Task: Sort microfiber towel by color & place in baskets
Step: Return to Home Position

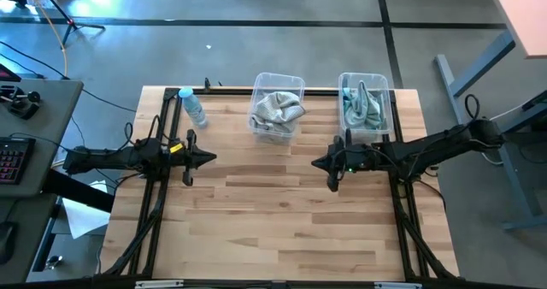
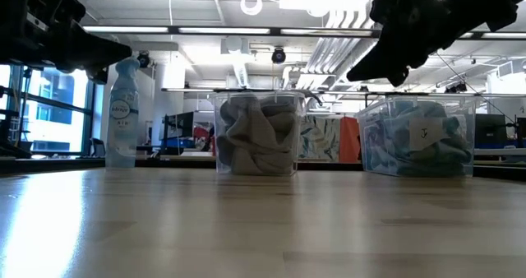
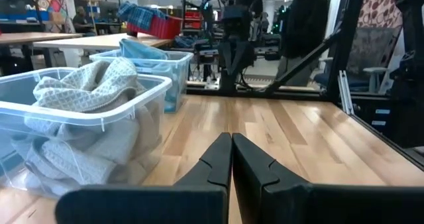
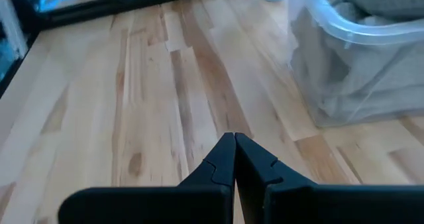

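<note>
Wood table (image 1: 282, 229) has no loose cloths on it, so sorting looks done, and the left arm (image 1: 111, 158) reaches in level and the right arm (image 1: 427, 148) tilted down from the side edges, likely parking. Two clear bins stand side by side at the far edge: left bin (image 1: 279, 76) holds the crumpled grey towels (image 1: 276, 108), right bin (image 1: 366, 74) the blue-teal towels (image 1: 363, 105), one colour each as the task wants. Left gripper (image 1: 201, 158) and right gripper (image 1: 320, 162) face each other, well apart, both pinched closed on nothing; the spray bottle (image 1: 195, 108) stands unused beside the left bin.
</note>
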